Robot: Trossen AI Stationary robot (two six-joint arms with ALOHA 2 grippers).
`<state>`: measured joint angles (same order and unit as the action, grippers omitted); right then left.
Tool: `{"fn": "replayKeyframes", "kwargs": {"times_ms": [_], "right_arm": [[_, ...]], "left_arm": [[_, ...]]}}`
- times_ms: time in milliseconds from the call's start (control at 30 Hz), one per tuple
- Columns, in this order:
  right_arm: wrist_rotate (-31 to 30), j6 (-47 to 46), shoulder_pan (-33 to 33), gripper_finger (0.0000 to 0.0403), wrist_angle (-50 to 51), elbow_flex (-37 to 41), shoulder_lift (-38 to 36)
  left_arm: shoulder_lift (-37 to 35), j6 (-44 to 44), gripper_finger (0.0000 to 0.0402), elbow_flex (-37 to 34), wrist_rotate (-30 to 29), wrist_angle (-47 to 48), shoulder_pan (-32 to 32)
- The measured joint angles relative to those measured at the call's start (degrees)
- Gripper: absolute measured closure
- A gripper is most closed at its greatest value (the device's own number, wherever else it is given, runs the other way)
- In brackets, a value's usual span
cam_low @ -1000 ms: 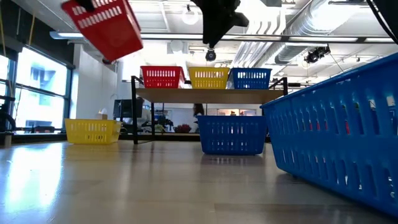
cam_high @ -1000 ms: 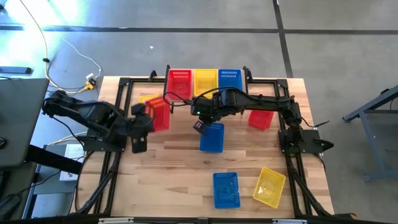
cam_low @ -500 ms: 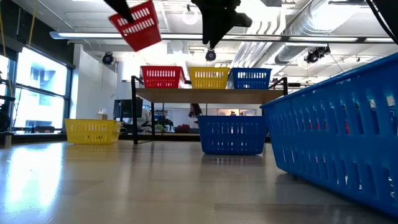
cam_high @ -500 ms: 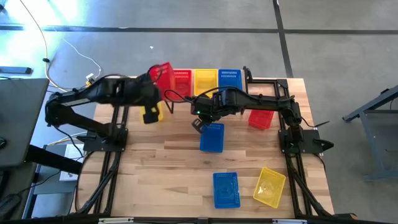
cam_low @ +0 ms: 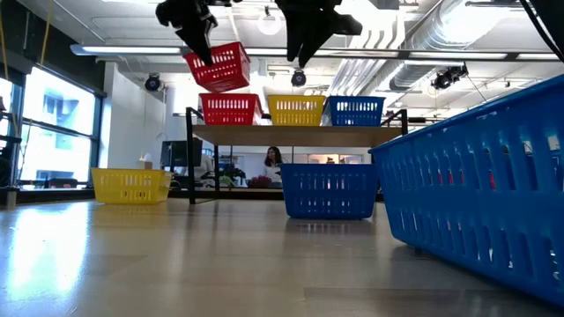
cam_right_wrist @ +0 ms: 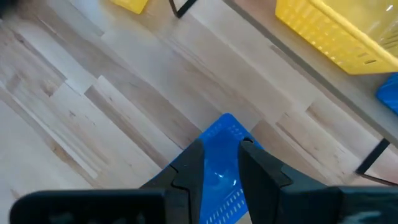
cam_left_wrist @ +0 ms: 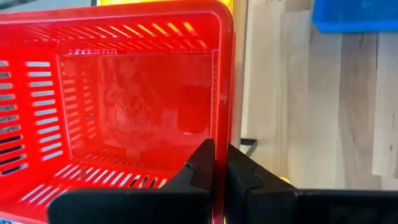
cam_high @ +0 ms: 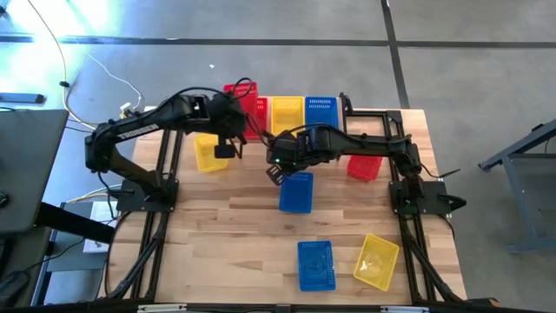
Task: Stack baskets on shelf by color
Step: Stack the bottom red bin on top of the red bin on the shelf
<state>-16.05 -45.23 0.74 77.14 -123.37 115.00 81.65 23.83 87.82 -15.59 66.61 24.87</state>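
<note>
Pinching a red basket [cam_low: 219,68] by its rim, the left gripper [cam_left_wrist: 219,163] holds it tilted above the shelf [cam_low: 295,133]. Right gripper [cam_right_wrist: 220,155], fingers slightly parted, hovers over a blue basket [cam_high: 295,191] on the wooden tabletop [cam_high: 234,235]; a person [cam_low: 273,158] sits beyond.

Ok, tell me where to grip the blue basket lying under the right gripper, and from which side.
Grip the blue basket by one wall at its rim, coming straight down from above. It sits upright with its open top up, so one finger can go inside and one outside. The right gripper hangs by its far short edge, so that wall is likely the handiest.
</note>
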Motion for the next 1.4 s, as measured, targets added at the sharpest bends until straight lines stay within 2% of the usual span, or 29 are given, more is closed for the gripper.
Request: {"fn": "replayKeyframes", "kwargs": {"times_ms": [267, 667, 1200, 1400], "right_arm": [[-0.27, -1.43, 0.45, 0.0318, 0.19, 0.46, 0.07], [-0.05, -2.36, 0.43, 0.0318, 0.28, 0.48, 0.35], [0.14, -2.42, 0.45, 0.0318, 0.28, 0.50, 0.35], [0.15, -2.36, 0.45, 0.0318, 0.31, 0.50, 0.35]], "left_arm": [[3.54, 1.38, 0.0401, 2.67, 1.25, -0.20, 0.47], [6.40, 1.43, 0.0401, 2.76, 3.18, -0.38, 1.80], [6.99, 1.39, 0.0401, 2.77, 3.44, -0.31, 2.99], [6.99, 1.25, 0.0386, 2.77, 3.45, -0.74, 2.99]]}}
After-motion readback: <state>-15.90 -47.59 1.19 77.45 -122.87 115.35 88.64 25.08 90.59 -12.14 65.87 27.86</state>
